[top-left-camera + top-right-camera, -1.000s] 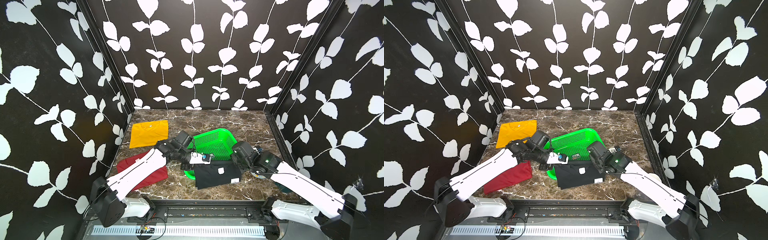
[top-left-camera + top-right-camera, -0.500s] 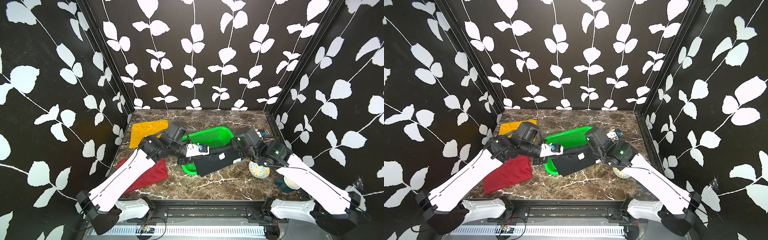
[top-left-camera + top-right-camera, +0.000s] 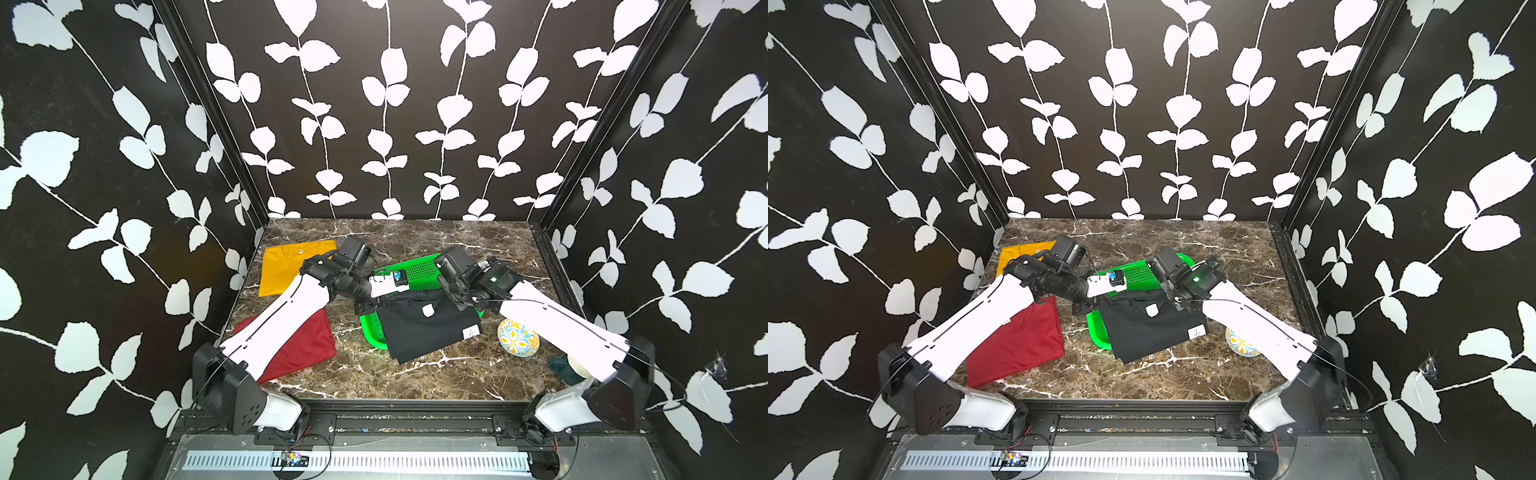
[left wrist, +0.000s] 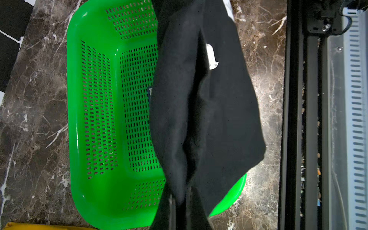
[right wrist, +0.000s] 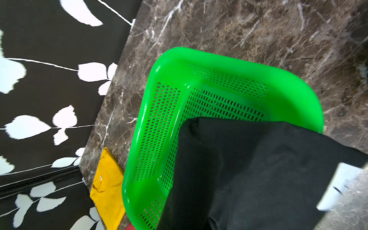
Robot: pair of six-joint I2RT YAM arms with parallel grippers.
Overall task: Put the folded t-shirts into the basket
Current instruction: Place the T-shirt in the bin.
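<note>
Since half a second earlier, the black t-shirt [image 3: 428, 328] has been lifted slightly. It is now draped over the near half of the basket [image 3: 419, 270], with its lower edge reaching past the rim over the tabletop [image 3: 415, 374]. Its 2 upper corners are pinched by the left end effector [image 3: 371, 306] and the right end effector [image 3: 459, 300]. The right fingertips are hidden by cloth. The dark red t-shirt [image 3: 307, 345] and yellow t-shirt [image 3: 282, 270] are partly covered by the left arm [image 3: 286, 316].
</note>
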